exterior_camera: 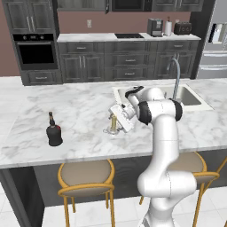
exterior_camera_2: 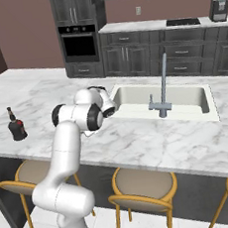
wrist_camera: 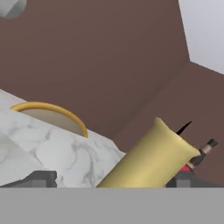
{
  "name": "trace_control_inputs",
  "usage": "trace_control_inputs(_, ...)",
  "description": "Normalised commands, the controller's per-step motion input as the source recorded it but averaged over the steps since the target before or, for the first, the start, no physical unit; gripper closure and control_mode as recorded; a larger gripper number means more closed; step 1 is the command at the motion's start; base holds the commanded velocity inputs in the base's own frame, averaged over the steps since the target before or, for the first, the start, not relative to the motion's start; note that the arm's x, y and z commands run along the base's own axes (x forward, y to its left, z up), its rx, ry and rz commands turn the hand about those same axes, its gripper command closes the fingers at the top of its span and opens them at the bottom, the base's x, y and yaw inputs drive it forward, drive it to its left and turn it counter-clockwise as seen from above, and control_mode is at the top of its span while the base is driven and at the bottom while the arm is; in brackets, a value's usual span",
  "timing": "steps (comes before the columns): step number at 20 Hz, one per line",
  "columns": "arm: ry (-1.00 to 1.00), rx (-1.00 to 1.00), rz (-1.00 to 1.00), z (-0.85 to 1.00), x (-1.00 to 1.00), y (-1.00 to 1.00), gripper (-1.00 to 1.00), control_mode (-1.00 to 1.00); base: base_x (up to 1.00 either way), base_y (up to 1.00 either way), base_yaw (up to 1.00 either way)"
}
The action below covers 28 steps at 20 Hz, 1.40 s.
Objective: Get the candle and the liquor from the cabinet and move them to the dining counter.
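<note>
Looks like it's nearly done: liquor [exterior_camera: 54, 132] already sits on the table [exterior_camera: 80, 106] at the left, and the gripper [exterior_camera: 116, 120] is open around the candle [exterior_camera: 114, 123] right at the marble, mid-table, so just backing away remains.

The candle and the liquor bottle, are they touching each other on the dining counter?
Apart. In the left base view a wide stretch of bare marble lies between the liquor bottle and the candle on the dining counter.

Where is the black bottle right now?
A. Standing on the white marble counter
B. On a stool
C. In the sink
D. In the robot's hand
A. The liquor stands upright on the dining counter, apart from the gripper, which is at the candle.
</note>
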Motion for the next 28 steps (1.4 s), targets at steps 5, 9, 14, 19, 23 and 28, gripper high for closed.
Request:
trace_control_inputs(5,0.03,0.04,0.0,0.0,0.04,-0.28,-1.0,-1.0,0.0,0.0,0.0)
trace_control_inputs(9,0.0,0.06,0.01,0.01,0.0,-0.24,-1.0,-1.0,0.0,0.0,0.0)
trace_control_inputs(14,0.0,0.06,0.01,0.08,0.0,-0.06,-1.0,-1.0,0.0,0.0,0.0)
trace_control_inputs(19,0.0,0.03,0.01,0.12,0.0,0.0,-1.0,-1.0,0.0,0.0,0.0)
trace_control_inputs(23,0.03,0.0,0.0,0.08,0.06,0.0,-1.0,-1.0,0.0,0.0,0.0)
trace_control_inputs(28,0.04,0.02,0.01,0.08,0.03,-0.12,-1.0,-1.0,0.0,0.0,0.0)
